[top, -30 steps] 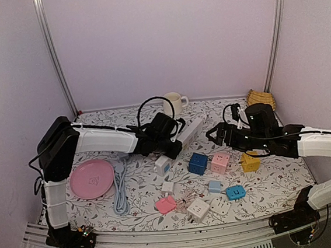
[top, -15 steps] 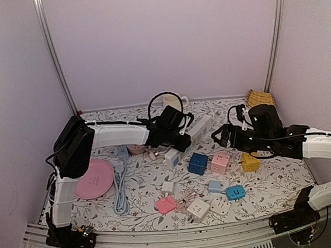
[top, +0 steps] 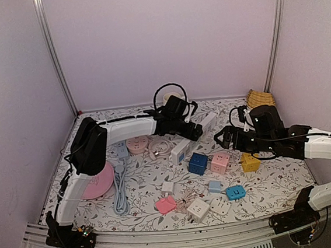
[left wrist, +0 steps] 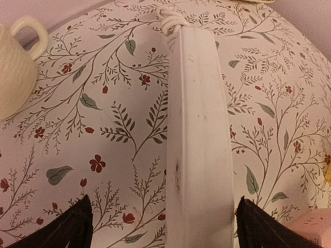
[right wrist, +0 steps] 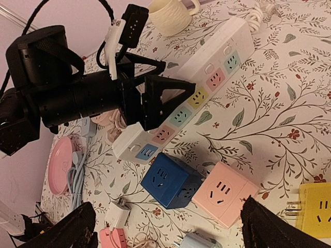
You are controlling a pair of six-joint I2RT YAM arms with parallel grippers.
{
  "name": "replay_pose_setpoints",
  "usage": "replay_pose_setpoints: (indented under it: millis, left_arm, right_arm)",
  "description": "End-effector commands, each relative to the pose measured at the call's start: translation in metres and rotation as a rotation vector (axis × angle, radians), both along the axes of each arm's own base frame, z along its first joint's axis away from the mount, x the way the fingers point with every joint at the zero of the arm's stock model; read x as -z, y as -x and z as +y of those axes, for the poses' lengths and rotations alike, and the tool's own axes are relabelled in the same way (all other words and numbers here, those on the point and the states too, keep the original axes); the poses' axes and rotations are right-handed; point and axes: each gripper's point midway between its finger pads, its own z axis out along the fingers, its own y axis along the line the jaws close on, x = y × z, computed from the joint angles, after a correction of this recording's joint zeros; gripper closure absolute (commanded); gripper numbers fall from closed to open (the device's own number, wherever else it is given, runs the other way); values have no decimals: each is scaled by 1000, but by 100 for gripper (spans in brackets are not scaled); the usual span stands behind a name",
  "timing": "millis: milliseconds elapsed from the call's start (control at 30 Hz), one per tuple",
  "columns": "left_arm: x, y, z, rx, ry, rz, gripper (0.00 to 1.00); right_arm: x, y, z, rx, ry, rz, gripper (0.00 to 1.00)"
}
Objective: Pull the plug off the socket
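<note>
The white power strip [right wrist: 207, 70] lies diagonally across the middle of the table [top: 282, 174]. Its coloured sockets face sideways, toward the front right, and its far end, with the knotted lead, points to the back right, away from the cream mug [right wrist: 169, 13]. No plug shows in any socket that can be seen. The stretch under the left gripper [top: 192, 131] is hidden, so I cannot tell whether one is seated there.

That gripper hangs low over the strip with its jaws spread wide, one finger on each side, grasping nothing. The right gripper [top: 221, 137] is likewise released and empty, hovering apart to the right of the strip.

If a plug does sit in the hidden stretch, the sound way is to close on the plug's body alone, not across the strip, and draw straight out along the pins. The strip looks light and would probably lift with the plug. The right gripper could help by pressing down on the free far end.

A coiled white cord [top: 159, 148] lies just left of the strip's near end; whether it belongs to the plug I cannot tell. A blue cube socket [right wrist: 168, 183] and a pink cube socket [right wrist: 225, 199] sit just beside that end and crowd any approach from the right. The yellow adapter [right wrist: 313, 209] lies farther right. The pink plate [top: 98, 183] and the pale blue cable [top: 120, 190] are well apart on the left.
</note>
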Motion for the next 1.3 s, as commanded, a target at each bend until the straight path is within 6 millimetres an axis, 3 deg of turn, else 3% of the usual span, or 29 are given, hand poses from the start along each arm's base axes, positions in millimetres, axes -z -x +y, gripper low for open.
replay_pose_setpoints:
  millis: [0,233,433,500,600,667,967,1267]
  left_arm:
    - [-18,-21,5,-17,25,-24,3]
    - [-65,-30,21,-53,55,-78,3]
    - [-104,-6,50,-86,110,-117,3]
    - [-127,6,66,-106,152,-143,3]
    - [-148,24,99,-153,203,-164,3]
    - [-152,34,124,-201,225,-168,3]
    - [-137,72,254,-486,273,-166,3]
    - [-145,86,353,-687,253,-322,3]
  right_arm:
    - [3,0,-12,19,43,-15,1]
    - [7,-6,-22,46,75,-25,1]
    - [8,-18,-34,71,105,-32,1]
    - [7,-24,-41,101,121,-45,1]
    - [3,-34,-61,178,161,-77,1]
    - [0,-42,-73,214,182,-94,1]
    - [-14,-71,-116,323,254,-282,0]
    - [-8,-95,-180,508,340,-328,3]
